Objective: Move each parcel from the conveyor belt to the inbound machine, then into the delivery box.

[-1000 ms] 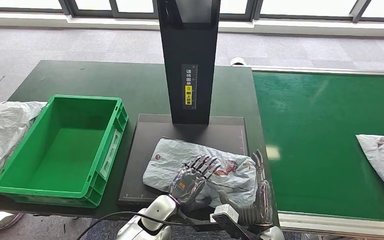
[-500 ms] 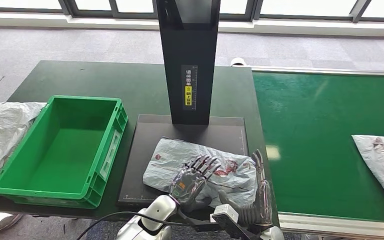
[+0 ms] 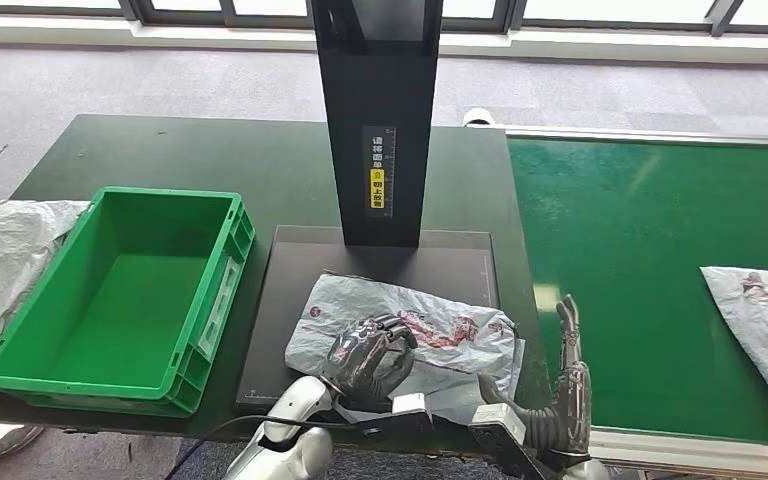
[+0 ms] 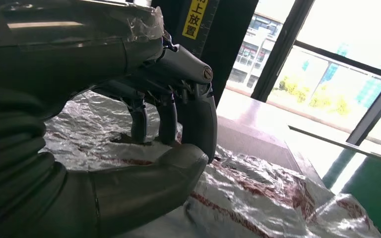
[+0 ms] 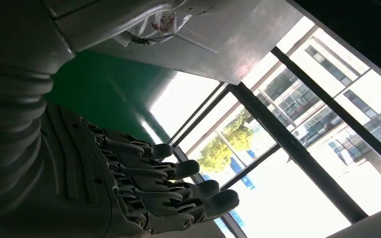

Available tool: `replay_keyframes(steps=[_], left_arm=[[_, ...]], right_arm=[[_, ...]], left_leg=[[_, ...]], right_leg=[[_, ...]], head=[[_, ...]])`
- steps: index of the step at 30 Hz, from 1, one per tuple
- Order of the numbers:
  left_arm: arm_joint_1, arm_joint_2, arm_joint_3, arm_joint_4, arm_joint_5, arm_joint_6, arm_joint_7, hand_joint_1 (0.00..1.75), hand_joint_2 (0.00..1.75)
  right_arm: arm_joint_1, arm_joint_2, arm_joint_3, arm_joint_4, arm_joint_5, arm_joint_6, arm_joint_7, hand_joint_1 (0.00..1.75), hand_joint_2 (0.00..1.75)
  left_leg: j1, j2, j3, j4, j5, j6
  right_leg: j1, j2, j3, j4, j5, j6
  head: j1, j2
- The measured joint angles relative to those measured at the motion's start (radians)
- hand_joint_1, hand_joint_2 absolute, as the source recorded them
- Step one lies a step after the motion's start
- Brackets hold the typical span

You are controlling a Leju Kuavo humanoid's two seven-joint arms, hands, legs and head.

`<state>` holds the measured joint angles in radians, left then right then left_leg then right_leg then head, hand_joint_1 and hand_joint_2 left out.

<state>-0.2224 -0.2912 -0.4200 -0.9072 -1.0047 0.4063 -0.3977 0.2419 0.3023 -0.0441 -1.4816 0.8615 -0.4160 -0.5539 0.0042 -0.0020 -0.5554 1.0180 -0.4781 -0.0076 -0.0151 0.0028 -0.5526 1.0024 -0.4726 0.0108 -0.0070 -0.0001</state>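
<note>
Parcel [image 3: 410, 335] on the inbound machine's plate [image 3: 290, 300], lower centre of the head view, your left hand [image 3: 365, 352] curled onto it.

It looks soft, crinkly and light, likely slippery, so pinch a bunched fold at its near edge. Your right hand [image 3: 565, 395], lower right, stands upright with fingers straight, holding nothing. Further off, left of centre, sits the green delivery box [image 3: 210, 300]; another parcel [image 3: 765, 320] lies on the conveyor belt [image 3: 640, 250] at the right edge.

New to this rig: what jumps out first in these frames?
The tall black scanner column rises over a dark platform at the table's centre, and a crumpled grey parcel lies on that platform with the left hand curled down on its near edge. The bright green crate sits empty to the left, and a second parcel waits on the green conveyor belt at right.
</note>
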Motion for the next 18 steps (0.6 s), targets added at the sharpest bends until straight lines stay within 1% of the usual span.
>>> replay_keyframes(steps=[6,14,18], left_arm=[[0.013,0.001,0.033,-0.05,0.005,0.001,-0.004,1.75,1.75],[0.02,0.001,0.049,-0.072,0.007,0.005,-0.009,1.75,1.75],[0.039,0.004,0.061,-0.125,0.006,0.037,-0.034,1.75,1.75]], right_arm=[[0.008,0.02,-0.054,-0.047,0.0,0.005,-0.003,0.0,1.75],[0.014,0.024,-0.075,-0.064,0.0,0.006,-0.004,0.0,1.75],[0.016,0.025,-0.083,-0.076,-0.013,0.015,-0.005,0.0,1.75]], left_leg=[[0.0,0.0,-0.002,0.0,0.0,0.0],[0.0,0.0,-0.002,0.0,0.0,0.0],[0.0,0.0,-0.003,0.0,0.0,0.0]], right_leg=[[0.0,0.0,-0.002,0.0,0.0,0.0],[0.0,0.0,-0.002,0.0,0.0,0.0],[0.0,0.0,-0.003,0.0,0.0,0.0]], head=[[0.0,0.0],[0.0,0.0],[0.0,0.0]])
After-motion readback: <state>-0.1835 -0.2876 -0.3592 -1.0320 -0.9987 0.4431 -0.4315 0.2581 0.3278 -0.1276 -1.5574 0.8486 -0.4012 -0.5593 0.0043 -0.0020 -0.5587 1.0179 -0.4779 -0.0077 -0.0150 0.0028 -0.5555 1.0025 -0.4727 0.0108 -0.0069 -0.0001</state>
